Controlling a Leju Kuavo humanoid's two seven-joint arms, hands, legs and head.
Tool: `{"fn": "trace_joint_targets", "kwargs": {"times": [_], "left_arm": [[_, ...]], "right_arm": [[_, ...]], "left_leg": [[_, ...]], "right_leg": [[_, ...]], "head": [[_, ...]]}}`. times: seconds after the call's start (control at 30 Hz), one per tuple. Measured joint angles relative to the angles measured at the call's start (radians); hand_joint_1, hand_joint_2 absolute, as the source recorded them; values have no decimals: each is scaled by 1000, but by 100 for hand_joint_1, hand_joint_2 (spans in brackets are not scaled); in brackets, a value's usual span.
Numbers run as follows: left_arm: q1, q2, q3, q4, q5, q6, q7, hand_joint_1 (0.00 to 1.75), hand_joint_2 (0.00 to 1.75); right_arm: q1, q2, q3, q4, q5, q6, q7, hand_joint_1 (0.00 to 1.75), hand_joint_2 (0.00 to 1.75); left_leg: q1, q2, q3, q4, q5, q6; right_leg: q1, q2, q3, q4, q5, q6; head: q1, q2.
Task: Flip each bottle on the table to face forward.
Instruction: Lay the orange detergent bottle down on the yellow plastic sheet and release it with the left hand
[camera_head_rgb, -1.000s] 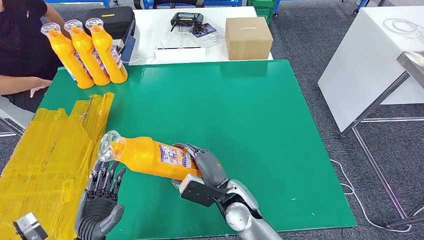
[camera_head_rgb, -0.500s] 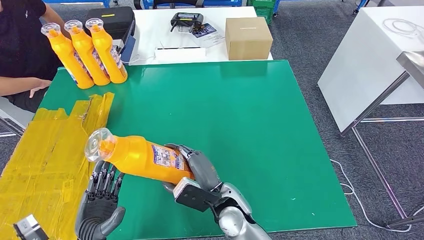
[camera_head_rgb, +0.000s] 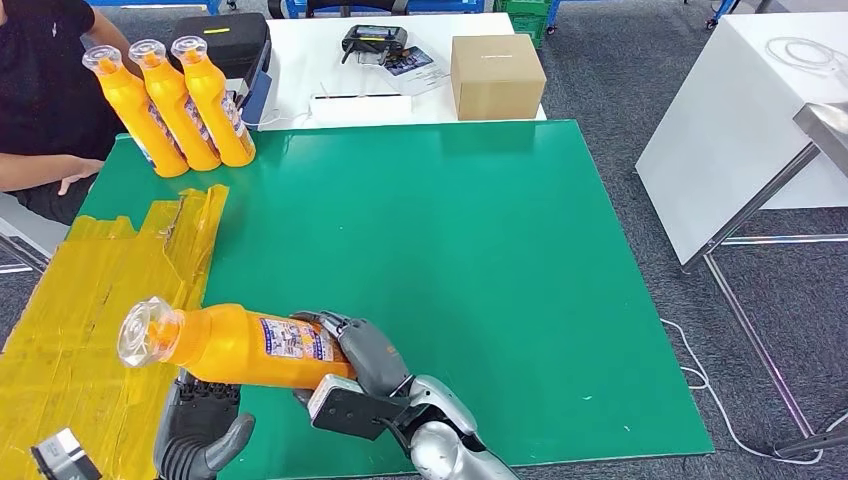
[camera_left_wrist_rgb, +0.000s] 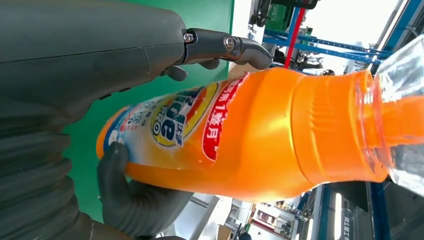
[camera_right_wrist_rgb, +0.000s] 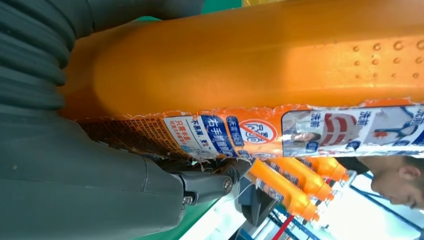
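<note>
My right hand (camera_head_rgb: 365, 365) grips the base end of an orange bottle (camera_head_rgb: 240, 345) and holds it level above the near left part of the green table (camera_head_rgb: 480, 250). The clear cap points left, over the yellow sheet (camera_head_rgb: 90, 300). The label faces up. My left hand (camera_head_rgb: 200, 435) lies just under the bottle with its fingertips hidden behind it. In the left wrist view the left hand (camera_left_wrist_rgb: 100, 55) has its thumb apart from the bottle (camera_left_wrist_rgb: 260, 130). The right wrist view shows my right hand (camera_right_wrist_rgb: 75, 190) wrapped on the bottle (camera_right_wrist_rgb: 280, 70). Three more orange bottles (camera_head_rgb: 175, 100) stand together at the far left corner.
A person in black (camera_head_rgb: 40, 90) sits at the far left with a forearm at the table edge. Behind the green table a white table carries a cardboard box (camera_head_rgb: 497, 75) and a black case (camera_head_rgb: 220, 40). Another white table (camera_head_rgb: 740, 120) stands at the right.
My right hand has carried the bottle left and toward the near edge; its cap now hangs over the yellow sheet and the bottle covers my left hand's fingers.
</note>
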Motion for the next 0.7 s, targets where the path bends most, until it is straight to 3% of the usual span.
{"fn": "trace_joint_targets", "kwargs": {"times": [0.27,0.67,0.7], "left_arm": [[0,0,1,0,-6,9,-6,0,175],[12,-21,35,-5,-45,-3,-39,0,175],[14,-26,39,-8,-59,0,-45,44,175]], "right_arm": [[-15,4,26,27,2,20,-9,175,175],[-39,-1,151,11,-3,65,-23,175,175],[-40,-5,157,3,-7,67,-22,175,175]], "left_leg": [[0,0,0,0,0,0],[0,0,0,0,0,0],[0,0,0,0,0,0]], "right_leg": [[0,0,0,0,0,0],[0,0,0,0,0,0],[0,0,0,0,0,0]], "head": [[0,0],[0,0],[0,0]]}}
